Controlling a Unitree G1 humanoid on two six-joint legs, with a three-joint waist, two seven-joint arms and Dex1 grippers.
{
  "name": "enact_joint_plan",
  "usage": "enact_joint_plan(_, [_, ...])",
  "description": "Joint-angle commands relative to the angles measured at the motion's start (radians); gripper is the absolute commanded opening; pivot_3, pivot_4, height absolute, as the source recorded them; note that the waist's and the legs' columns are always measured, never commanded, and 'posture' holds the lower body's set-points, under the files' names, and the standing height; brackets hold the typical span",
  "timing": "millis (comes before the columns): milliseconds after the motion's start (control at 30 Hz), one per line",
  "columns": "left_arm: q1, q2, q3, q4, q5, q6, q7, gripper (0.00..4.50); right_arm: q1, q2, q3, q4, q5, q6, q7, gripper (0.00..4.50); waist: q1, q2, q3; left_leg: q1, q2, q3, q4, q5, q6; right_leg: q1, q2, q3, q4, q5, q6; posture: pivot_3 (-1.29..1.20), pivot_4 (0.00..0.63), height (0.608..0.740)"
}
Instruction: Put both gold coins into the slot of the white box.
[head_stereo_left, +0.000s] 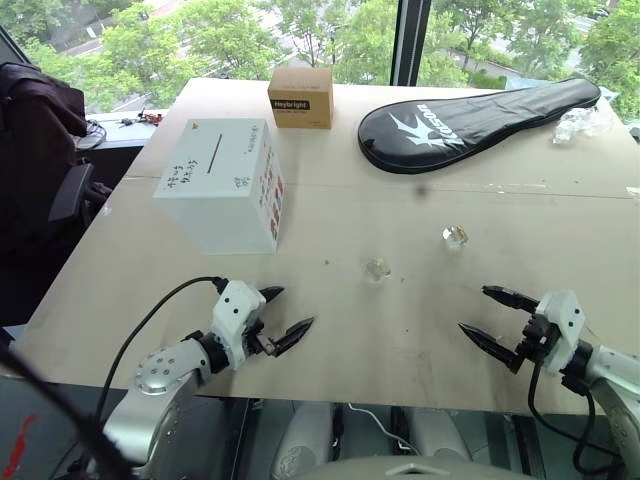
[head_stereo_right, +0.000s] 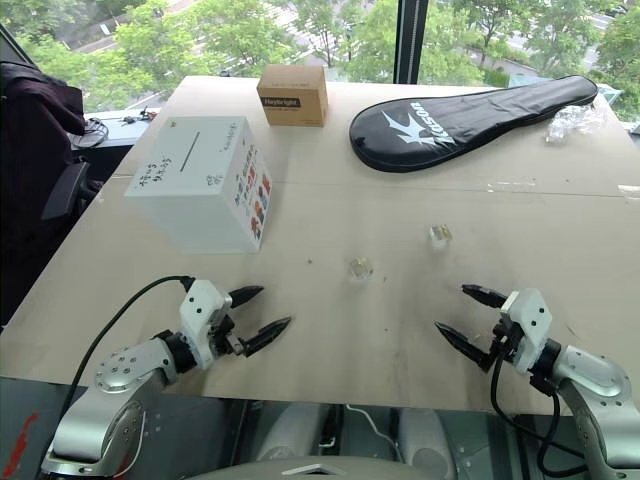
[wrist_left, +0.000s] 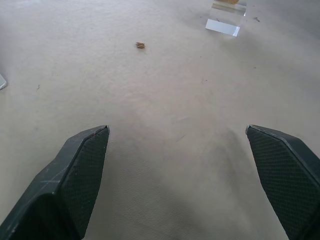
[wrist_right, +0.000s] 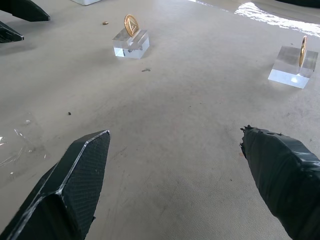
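Silver arms, black cables; white wrist housings; 2 black pointed fingers per tool (head_stereo_left: 283, 315).

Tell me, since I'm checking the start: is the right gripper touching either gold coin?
Apart. The right wrist view shows bare table between the open right gripper and both gold coins.

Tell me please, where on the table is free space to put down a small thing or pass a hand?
Free patches on the table: between the left gripper and right gripper, and right of the white box below the black racket cover. More crowded: the middle, where two gold coins stand in clear blocks, and the far edge with the brown box.
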Motion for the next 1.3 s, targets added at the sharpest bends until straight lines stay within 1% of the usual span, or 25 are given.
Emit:
enact_joint_plan(33, [0.000,0.008,0.020,-0.024,-0.009,-0.017,-0.006,4.46,-0.003,0.001,-0.009,-0.014,0.006,-0.022,0.007,4.50,0.000,0.000,0.000,0.000,0.000,0.000,0.000,0.000,0.000,0.000,0.000,0.000,0.000,0.000,0.000,0.00,0.150,0.740])
enact_joint_plan(700, [-0.003,-0.003,0.024,-0.027,-0.020,-0.024,0.008,4.46,-0.036,0.011,-0.010,0.004,0.006,-0.019,0.001,4.50,0.000,0.000,0.000,0.000,0.000,0.000,0.000,0.000,0.000,0.000,0.000,0.000,0.001,0.000,0.001,0.00,0.150,0.740])
enact_joint_plan(800, [-0.015,-0.011,0.038,-0.056,-0.057,-0.014,0.006,4.46,-0.090,0.039,-0.016,0.006,-0.015,-0.005,-0.072,4.50,-0.002,0.000,0.000,0.001,0.000,0.000,0.000,0.000,0.000,0.000,0.000,0.000,0.001,0.000,0.001,0.00,0.150,0.740])
enact_joint_plan(900, [-0.044,-0.008,0.054,-0.103,-0.128,0.016,-0.011,4.46,-0.191,0.082,-0.013,0.018,-0.061,0.033,-0.196,4.50,-0.001,0.000,0.000,0.001,0.000,0.000,0.002,0.000,0.000,0.000,0.000,0.000,0.003,0.000,0.000,0.00,0.150,0.740])
enact_joint_plan(1000, [-0.089,0.011,0.060,-0.148,-0.190,0.067,-0.021,4.46,-0.299,0.115,0.015,0.057,-0.122,0.052,-0.283,4.50,-0.001,0.000,0.000,0.001,0.000,0.000,0.003,0.000,-0.001,0.000,0.000,0.000,0.006,0.000,0.000,0.00,0.150,0.740])
enact_joint_plan(1100, [-0.152,0.036,0.061,-0.184,-0.253,0.126,-0.029,4.46,-0.422,0.176,0.033,0.110,-0.156,0.145,-0.408,4.50,-0.001,0.000,0.000,0.001,0.000,0.000,0.004,0.000,-0.001,0.000,0.001,0.000,0.007,0.000,0.000,0.00,0.150,0.740])
enact_joint_plan(1233, [-0.204,0.076,0.048,-0.228,-0.279,0.174,-0.033,4.46,-0.519,0.220,0.080,0.196,-0.213,0.199,-0.475,4.50,-0.003,0.000,0.000,0.001,-0.001,0.000,0.004,0.001,-0.001,-0.001,0.002,0.001,0.008,0.001,0.001,0.00,0.150,0.740])
enact_joint_plan(1267, [-0.212,0.082,0.048,-0.240,-0.287,0.183,-0.031,4.50,-0.530,0.230,0.083,0.207,-0.214,0.209,-0.483,3.88,-0.002,0.000,0.000,0.001,-0.001,0.001,0.004,0.001,-0.001,-0.001,0.002,0.001,0.008,0.001,0.001,0.00,0.150,0.740])
enact_joint_plan(1300, [-0.217,0.086,0.048,-0.247,-0.291,0.188,-0.029,4.50,-0.535,0.235,0.087,0.213,-0.214,0.224,-0.487,3.58,-0.001,0.000,0.000,0.001,-0.001,0.001,0.004,0.001,-0.001,-0.001,0.002,0.001,0.008,0.001,0.002,0.00,0.150,0.740])
